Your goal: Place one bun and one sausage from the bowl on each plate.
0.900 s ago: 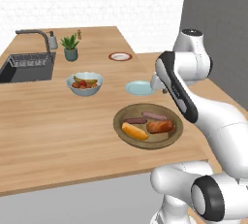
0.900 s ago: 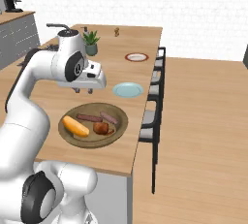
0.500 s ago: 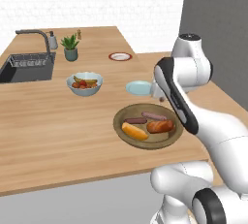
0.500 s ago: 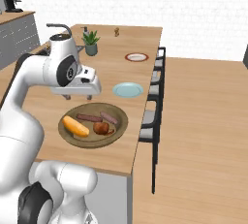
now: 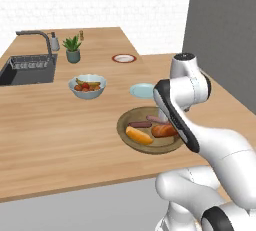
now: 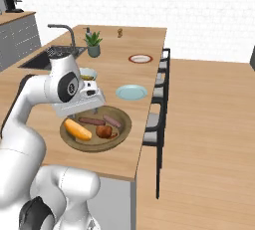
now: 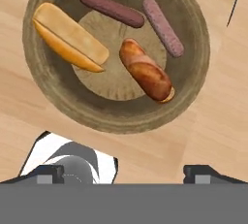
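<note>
I have the end effector (image 7: 123, 172) above the near rim of the wooden bowl (image 7: 193, 87), looking straight down into it. Its two fingertips (image 7: 48, 173) stand wide apart, spread open with nothing between them.

The wooden bowl (image 5: 126, 136) sits near the front edge of the tabletop (image 5: 55, 130) and holds all four food items. In the hand view, the yellow-orange bun (image 7: 68, 38) lies on one side, and the glossy reddish-brown bun (image 7: 145, 75) lies close to the centre, the two apart from each other. The dark maroon sausage (image 7: 111, 8) lies along the far side of the bowl, and the pinkish-brown sausage (image 7: 162, 25) lies beside it, just off the brown bun. In the right base view I see the same set: yellow-orange bun (image 6: 77, 129), reddish-brown bun (image 6: 104, 132), maroon sausage (image 6: 91, 121), pinkish sausage (image 6: 112, 121).

The light blue plate (image 6: 132, 92) lies just beyond the bowl (image 6: 74, 142), bare. The white plate with a red rim (image 6: 140, 58) lies farther back on the tabletop (image 6: 134, 149), well apart from the bowl, also bare.

To the left in the left base view, a pale blue fruit bowl (image 5: 87, 86) stands with fruit in it. A sink (image 5: 27, 70) with a faucet (image 5: 37, 37) and a small potted plant (image 5: 73, 50) sit at the far left.
</note>
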Tool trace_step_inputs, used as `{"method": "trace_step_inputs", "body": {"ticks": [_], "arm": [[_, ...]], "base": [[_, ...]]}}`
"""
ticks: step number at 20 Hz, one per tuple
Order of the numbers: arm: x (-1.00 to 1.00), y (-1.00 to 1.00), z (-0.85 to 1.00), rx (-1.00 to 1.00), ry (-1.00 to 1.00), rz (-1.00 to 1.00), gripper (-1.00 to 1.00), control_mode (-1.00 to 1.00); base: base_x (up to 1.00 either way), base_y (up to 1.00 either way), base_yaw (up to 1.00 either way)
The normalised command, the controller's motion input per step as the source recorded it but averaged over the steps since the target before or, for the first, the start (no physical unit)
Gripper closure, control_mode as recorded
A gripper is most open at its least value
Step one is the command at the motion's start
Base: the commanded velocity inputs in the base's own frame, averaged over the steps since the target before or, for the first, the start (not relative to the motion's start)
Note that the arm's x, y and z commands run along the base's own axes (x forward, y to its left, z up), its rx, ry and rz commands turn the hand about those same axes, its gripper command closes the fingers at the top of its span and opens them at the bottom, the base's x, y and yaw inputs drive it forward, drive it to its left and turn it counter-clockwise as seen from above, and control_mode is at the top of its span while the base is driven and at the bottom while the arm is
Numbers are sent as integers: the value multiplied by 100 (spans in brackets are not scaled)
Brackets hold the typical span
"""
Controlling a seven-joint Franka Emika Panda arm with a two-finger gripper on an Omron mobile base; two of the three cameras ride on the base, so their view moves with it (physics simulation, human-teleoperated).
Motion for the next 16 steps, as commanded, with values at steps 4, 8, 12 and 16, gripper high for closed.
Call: {"method": "trace_step_inputs", "body": {"ticks": [4, 8, 12, 16], "arm": [[44, -4, -32, -2, 2, 18, -100, -100], [78, 4, -48, -8, 6, 3, -100, -100], [62, 0, -57, -8, 5, 2, -100, -100], [39, 0, -65, -3, 9, 5, -100, -100]], "base": [[0, 0, 0], [0, 0, 0], [0, 0, 0], [0, 0, 0]]}}
